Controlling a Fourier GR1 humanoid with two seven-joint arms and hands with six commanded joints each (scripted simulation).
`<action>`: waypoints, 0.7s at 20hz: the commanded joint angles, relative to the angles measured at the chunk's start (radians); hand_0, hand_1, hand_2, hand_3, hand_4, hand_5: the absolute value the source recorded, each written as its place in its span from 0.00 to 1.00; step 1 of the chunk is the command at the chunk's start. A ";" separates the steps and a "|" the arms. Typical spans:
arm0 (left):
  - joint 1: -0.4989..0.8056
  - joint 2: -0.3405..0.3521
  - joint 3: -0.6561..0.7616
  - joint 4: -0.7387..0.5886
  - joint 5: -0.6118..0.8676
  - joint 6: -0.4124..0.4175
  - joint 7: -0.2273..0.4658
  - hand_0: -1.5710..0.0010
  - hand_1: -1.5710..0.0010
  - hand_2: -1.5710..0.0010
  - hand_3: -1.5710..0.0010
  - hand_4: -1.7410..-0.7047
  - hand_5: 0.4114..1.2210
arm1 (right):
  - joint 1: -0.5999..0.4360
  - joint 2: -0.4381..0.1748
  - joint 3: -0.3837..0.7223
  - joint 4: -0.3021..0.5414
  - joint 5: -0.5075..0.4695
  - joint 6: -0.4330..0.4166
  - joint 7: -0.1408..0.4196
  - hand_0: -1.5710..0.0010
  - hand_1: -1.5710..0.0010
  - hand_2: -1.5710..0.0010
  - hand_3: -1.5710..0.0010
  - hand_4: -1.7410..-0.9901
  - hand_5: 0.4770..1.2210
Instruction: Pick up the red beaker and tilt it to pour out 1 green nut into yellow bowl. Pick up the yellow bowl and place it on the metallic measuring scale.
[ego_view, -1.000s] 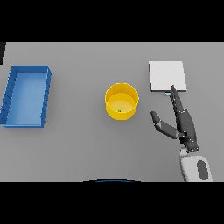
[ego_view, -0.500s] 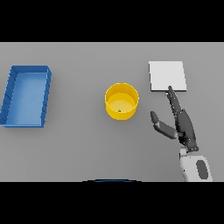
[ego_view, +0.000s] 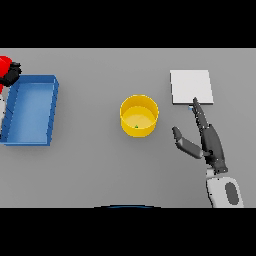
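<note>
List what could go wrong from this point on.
The right hand is open beside the yellow bowl, not yet around it; a careless grab might tip it and spill the green nut. The scale sits just past its fingertips, so it could get nudged. The left hand holds the red beaker at the edge.

Blue tray (ego_view: 15, 139) on grey table (ego_view: 90, 170)

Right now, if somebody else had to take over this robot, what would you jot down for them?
Left hand: at the far left edge, shut on the red beaker, beside the blue bin.
Right hand: open, resting right of the yellow bowl, fingertips near the measuring scale.
Done: a green nut lies in the bowl.
Left: lift the bowl onto the scale.
</note>
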 joint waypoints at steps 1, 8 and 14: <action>0.034 -0.005 -0.003 -0.052 0.007 0.004 0.038 0.00 0.00 0.00 0.00 0.00 0.79 | -0.001 0.001 -0.005 0.004 -0.005 -0.001 -0.001 1.00 1.00 1.00 1.00 0.76 0.27; 0.187 0.010 -0.021 -0.345 0.117 -0.152 0.149 0.40 0.45 0.48 0.46 0.59 0.36 | 0.013 0.004 0.000 0.001 -0.008 0.005 -0.009 1.00 1.00 1.00 1.00 0.79 0.26; 0.196 0.051 -0.072 -0.359 0.101 -0.257 0.218 0.84 0.86 0.86 0.86 0.88 0.27 | 0.006 -0.008 -0.007 0.000 -0.003 0.000 -0.005 1.00 1.00 1.00 1.00 0.78 0.25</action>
